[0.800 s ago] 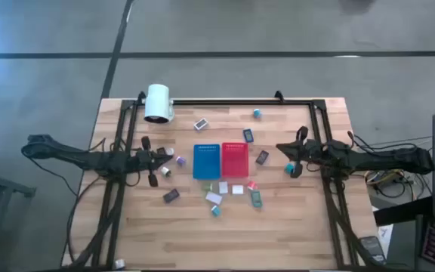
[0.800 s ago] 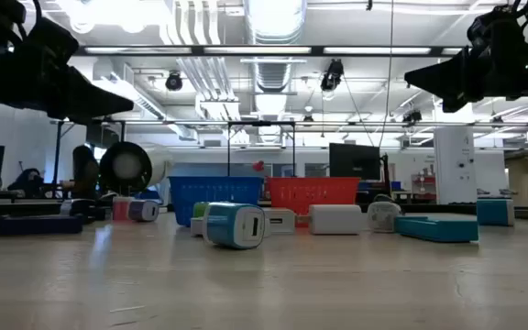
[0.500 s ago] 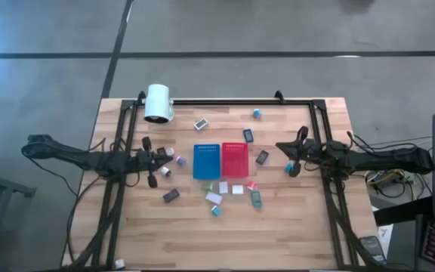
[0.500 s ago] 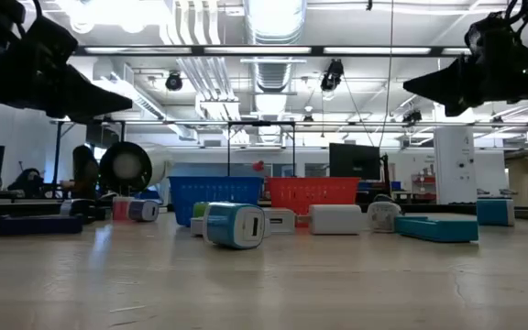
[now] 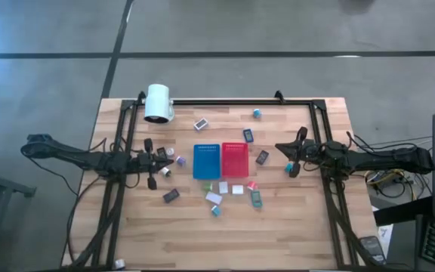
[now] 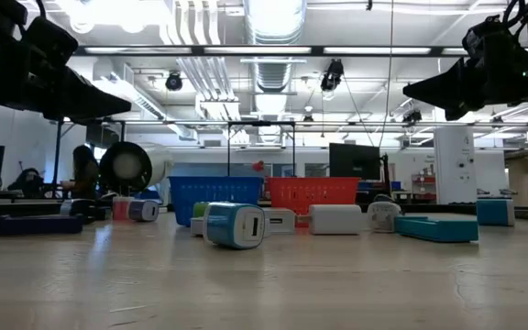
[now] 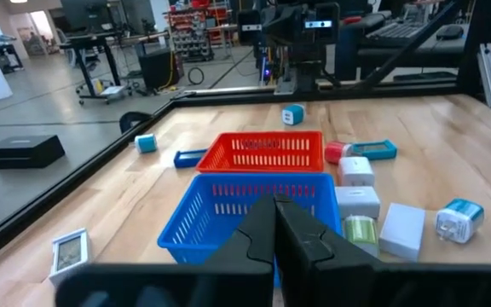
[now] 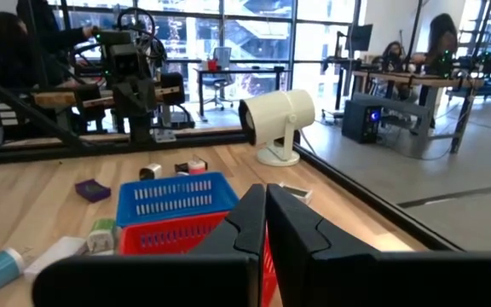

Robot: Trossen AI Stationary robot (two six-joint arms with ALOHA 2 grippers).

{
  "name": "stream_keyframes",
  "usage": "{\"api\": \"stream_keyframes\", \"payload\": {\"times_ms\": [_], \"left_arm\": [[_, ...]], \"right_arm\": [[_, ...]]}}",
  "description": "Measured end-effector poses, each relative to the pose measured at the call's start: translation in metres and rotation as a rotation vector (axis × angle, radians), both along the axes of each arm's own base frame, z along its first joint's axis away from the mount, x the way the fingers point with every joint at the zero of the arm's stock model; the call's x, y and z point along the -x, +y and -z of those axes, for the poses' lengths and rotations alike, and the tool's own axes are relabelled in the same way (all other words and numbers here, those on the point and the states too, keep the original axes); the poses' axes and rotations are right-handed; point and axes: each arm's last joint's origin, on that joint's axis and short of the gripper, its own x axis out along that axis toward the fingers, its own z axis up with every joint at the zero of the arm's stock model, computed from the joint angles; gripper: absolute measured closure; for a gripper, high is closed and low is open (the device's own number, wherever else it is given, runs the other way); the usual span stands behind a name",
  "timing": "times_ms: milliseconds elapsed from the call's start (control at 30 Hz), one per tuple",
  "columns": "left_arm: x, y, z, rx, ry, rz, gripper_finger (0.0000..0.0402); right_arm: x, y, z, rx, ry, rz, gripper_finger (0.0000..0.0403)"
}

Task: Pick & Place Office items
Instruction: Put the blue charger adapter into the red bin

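Note:
The office items lie scattered on the wooden table around the blue tray and the red tray. Among them are a white block, a teal-and-white plug, a teal clip, a black block and a purple one. My left gripper hovers left of the blue tray, shut and empty; the left wrist view shows its fingers closed together. My right gripper hovers right of the red tray, shut and empty. Both are well above the table in the low view.
A big white cylinder stands at the far left corner. A black frame runs along the table's far edge and down both sides. More small items lie toward the far edge and beside the right gripper. Bare wood lies along the near edge.
My right gripper has come down a little, staying shut. The items and trays have stayed where they were.

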Motion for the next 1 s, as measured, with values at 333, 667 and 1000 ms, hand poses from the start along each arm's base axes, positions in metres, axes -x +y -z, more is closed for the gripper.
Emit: {"api": "stream_keyframes", "payload": {"times_ms": [333,667,1000], "left_arm": [[0.0,0.0,0.0,0.08,-0.02,-0.018,0.0399],[0.0,0.001,0.0,0.065,-0.012,-0.054,0.0399],[0.001,0.001,0.005,0.048,0.039,-0.055,0.0399]], "right_arm": [[0.0,0.0,0.003,-0.08,0.006,0.008,0.0394],[-0.012,-0.003,-0.053,-0.205,0.257,0.091,0.0394],[-0.03,-0.003,-0.124,-0.461,0.737,0.203,0.0386]]}}
